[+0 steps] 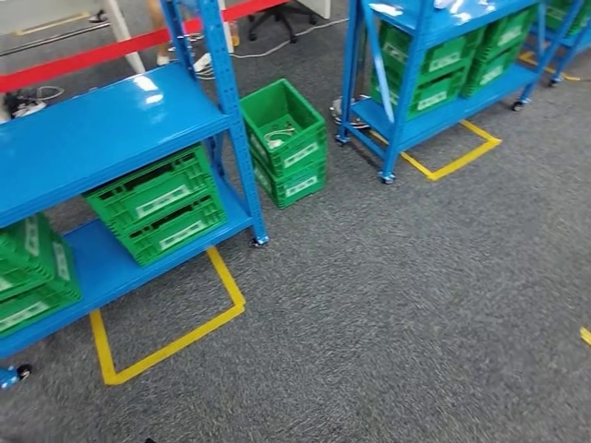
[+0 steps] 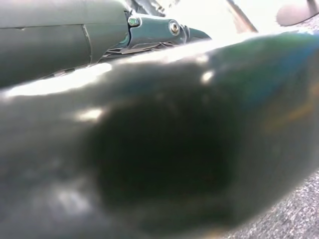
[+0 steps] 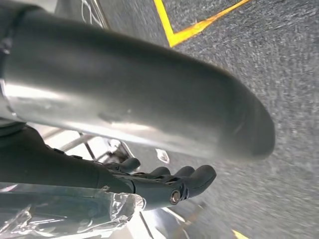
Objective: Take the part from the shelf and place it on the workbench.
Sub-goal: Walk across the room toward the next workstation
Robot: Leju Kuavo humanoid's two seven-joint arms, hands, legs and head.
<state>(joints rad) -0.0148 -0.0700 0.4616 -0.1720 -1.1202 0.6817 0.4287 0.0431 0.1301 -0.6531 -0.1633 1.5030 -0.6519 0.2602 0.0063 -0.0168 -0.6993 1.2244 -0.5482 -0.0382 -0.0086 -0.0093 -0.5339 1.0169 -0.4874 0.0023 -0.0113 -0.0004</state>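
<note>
From up high, a blue shelf [image 1: 104,138] stands on the left with green crates [image 1: 160,203] on its low level; I cannot tell which holds the part.

Near the left wrist, the left hand [image 2: 161,30] is mostly hidden, so I cannot tell its state.

Near the right wrist, the right hand [image 3: 169,181] hangs with fingers stretched out, grasping nothing.

It should probably face the shelf squarely before reaching.

floor: grey carpet [image 1: 391,305], yellow tape lines [image 1: 167,346] | blue racks [image 1: 98,129] w/ green crates [image 1: 157,203] | red barrier [image 1: 83,57] out back
</note>
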